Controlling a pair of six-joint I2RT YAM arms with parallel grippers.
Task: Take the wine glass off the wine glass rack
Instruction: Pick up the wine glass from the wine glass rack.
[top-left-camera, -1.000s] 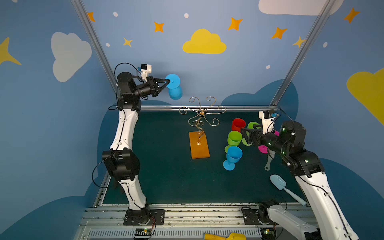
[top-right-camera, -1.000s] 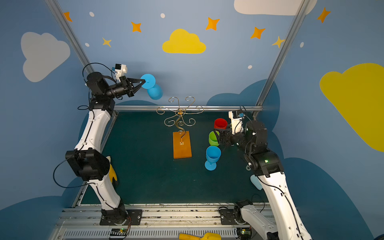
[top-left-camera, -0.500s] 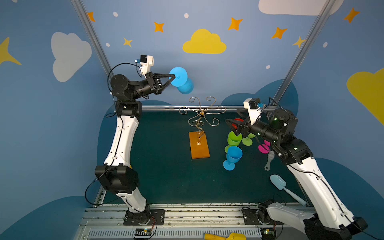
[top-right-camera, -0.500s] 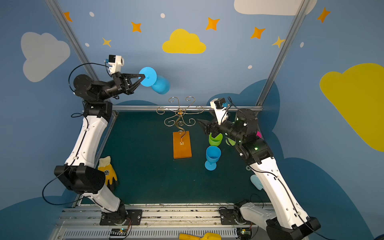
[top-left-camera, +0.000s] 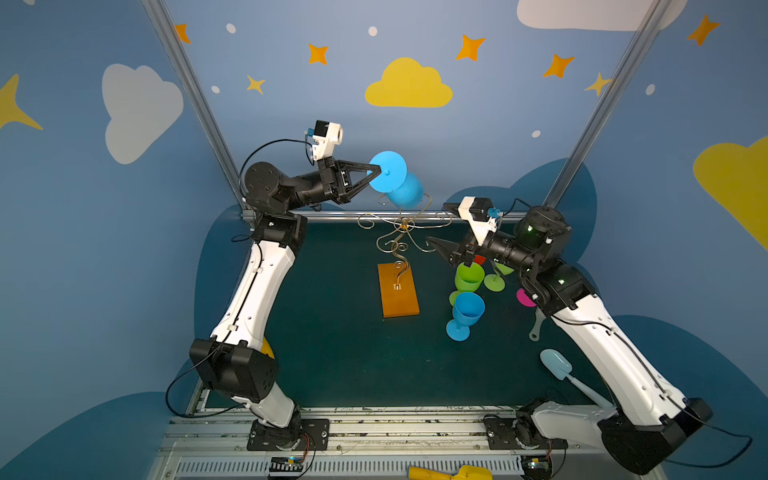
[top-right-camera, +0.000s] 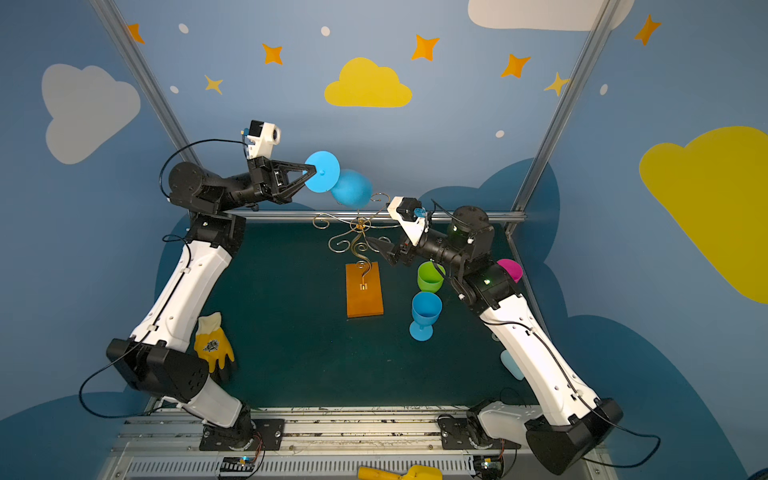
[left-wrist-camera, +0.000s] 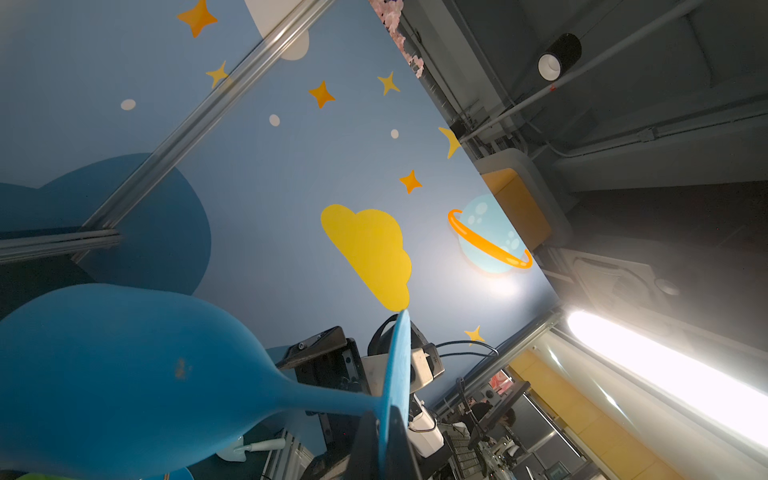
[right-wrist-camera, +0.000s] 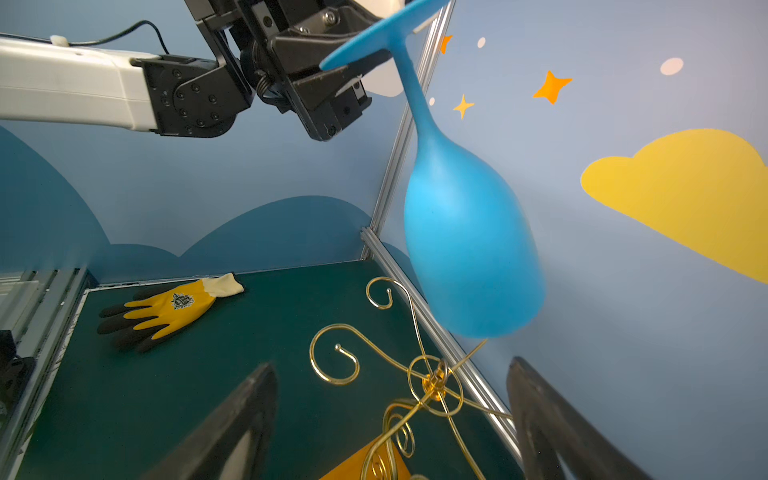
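Sky-blue plastic wine glass (top-left-camera: 400, 188): inverted, pinched at its foot by the left gripper (top-left-camera: 376, 171), held just above the gold-wire, wood-based wine glass rack (top-left-camera: 401, 226), at twelve o'clock. Right gripper (top-left-camera: 438, 248): spread, empty, at three o'clock. Step judged: lift-off; clearance from the scrolls is needed next.

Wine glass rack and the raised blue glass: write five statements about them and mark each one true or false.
1. The left gripper is shut on the foot of the blue wine glass. True.
2. That glass is held bowl-up. False: its bowl hangs below the foot.
3. The right gripper is open and empty. True.
4. A glass hangs on the wine glass rack. False: its visible arms are bare.
5. The yellow glove lies on the rack's base. False: it lies on the mat, apart.
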